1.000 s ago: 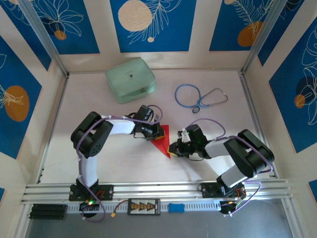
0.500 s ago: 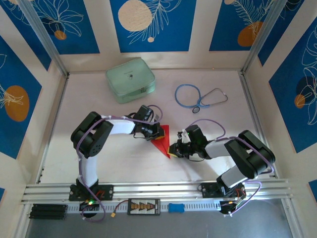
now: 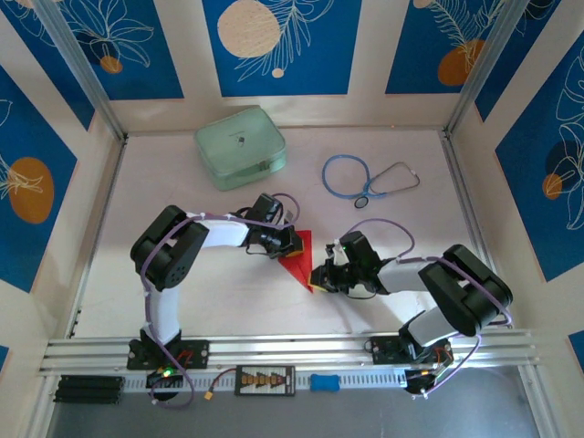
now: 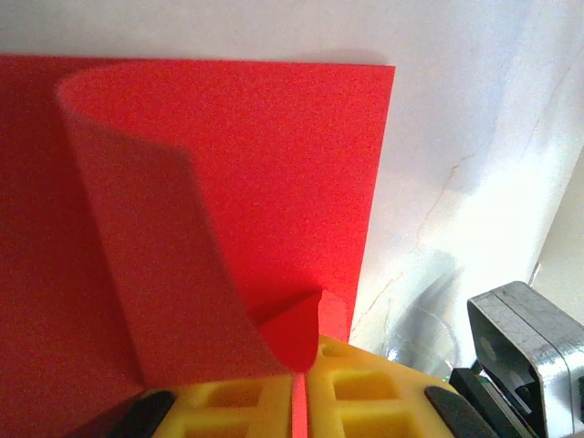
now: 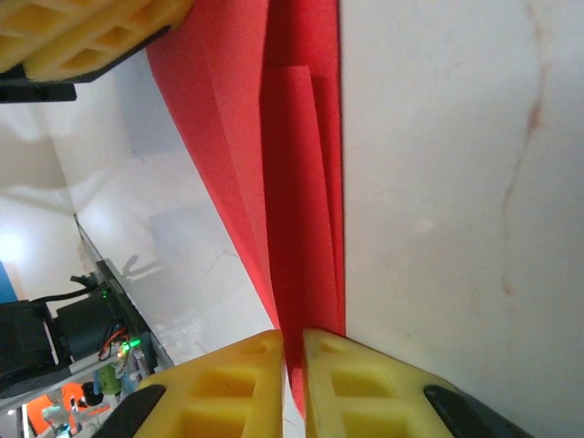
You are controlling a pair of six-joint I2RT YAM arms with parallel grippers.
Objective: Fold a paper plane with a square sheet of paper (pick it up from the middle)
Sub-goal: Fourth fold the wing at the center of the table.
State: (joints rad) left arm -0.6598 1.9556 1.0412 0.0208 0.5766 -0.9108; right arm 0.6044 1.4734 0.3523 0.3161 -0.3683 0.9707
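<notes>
Square sheet of paper (image 3: 301, 257) pinned mid-fold
Left gripper (image 4: 299, 388) clamps its far-left edge, right gripper (image 5: 292, 365) its near tip, apparently steadying the crease.

At 6 o'clock the two yellow fingers (image 5: 228, 383) of the right gripper (image 5: 293, 354) stand almost together, and they pinch the narrow end of the red sheet of paper (image 5: 301, 182) between them. From there the sheet runs up to 12 o'clock and becomes wider. It is folded in several layers, with a narrow strip lying on top along the middle. At 11 o'clock the left gripper (image 5: 96, 36), also yellow, meets the left edge of the sheet. The white table (image 5: 438, 201) takes the side from 1 to 5 o'clock, with a thin brownish line (image 5: 525, 155) at 3 o'clock. At 8 o'clock is a dark arm base (image 5: 73, 333) with a small green light (image 5: 135, 343).
</notes>
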